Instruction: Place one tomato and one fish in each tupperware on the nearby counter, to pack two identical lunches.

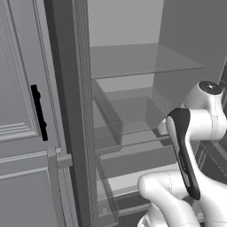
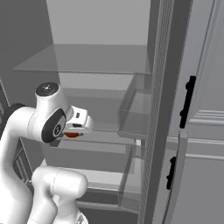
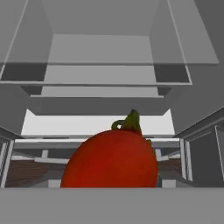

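Note:
A red tomato [image 3: 111,159] with a green stem sits right in front of the hand camera and hides the fingertips. In the right base view the same tomato [image 2: 72,134] shows as a red patch just under the hand, off any shelf, with my gripper [image 2: 74,130] shut on it in front of the open fridge. The hand faces into the fridge interior at mid height. The tupperware, the counter and the fish are out of view.
The fridge stands open, with glass shelves [image 1: 146,66] and clear drawers [image 3: 100,118] ahead. Its door [image 2: 192,131] with clear bins [image 2: 135,113] stands close on the right. A grey panelled door with a black handle [image 1: 39,113] stands on the left.

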Controlling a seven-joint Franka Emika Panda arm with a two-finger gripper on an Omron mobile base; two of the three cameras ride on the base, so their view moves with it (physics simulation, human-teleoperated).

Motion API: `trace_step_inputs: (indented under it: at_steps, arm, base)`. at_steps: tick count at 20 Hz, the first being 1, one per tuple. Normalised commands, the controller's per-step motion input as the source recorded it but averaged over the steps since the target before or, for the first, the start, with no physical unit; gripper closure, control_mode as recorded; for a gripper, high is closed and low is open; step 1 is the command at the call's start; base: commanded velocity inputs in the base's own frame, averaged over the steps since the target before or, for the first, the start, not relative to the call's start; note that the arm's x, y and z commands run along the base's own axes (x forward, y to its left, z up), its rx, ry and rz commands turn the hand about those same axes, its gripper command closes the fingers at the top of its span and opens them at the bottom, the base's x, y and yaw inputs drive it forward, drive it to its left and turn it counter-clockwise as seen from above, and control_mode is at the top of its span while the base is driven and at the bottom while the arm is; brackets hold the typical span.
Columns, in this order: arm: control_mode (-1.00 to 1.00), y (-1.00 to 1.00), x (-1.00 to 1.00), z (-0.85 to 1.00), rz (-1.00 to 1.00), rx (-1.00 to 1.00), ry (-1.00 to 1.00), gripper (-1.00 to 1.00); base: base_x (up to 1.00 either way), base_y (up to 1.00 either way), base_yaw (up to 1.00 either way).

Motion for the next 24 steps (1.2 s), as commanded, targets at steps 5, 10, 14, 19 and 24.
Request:
trace_step_inputs:
  at_steps: [5, 10, 14, 19, 24]
  arm:
    - [1.0, 0.0, 0.0, 0.0, 0.0, 0.0, 0.0, 1.0]
    - [1.0, 0.0, 0.0, 0.0, 0.0, 0.0, 0.0, 1.0]
    - [1.0, 0.0, 0.0, 0.0, 0.0, 0.0, 0.0, 1.0]
    - [1.0, 0.0, 0.0, 0.0, 0.0, 0.0, 0.0, 1.0]
    - [1.0, 0.0, 0.0, 0.0, 0.0, 0.0, 0.0, 1.0]
  base:
    - [-0.73, 0.0, 0.0]
    - [-1.0, 0.0, 0.04]
    - [-1.0, 0.0, 0.11]
    - [-1.0, 0.02, 0.2]
    - [-0.62, 0.47, 0.71]
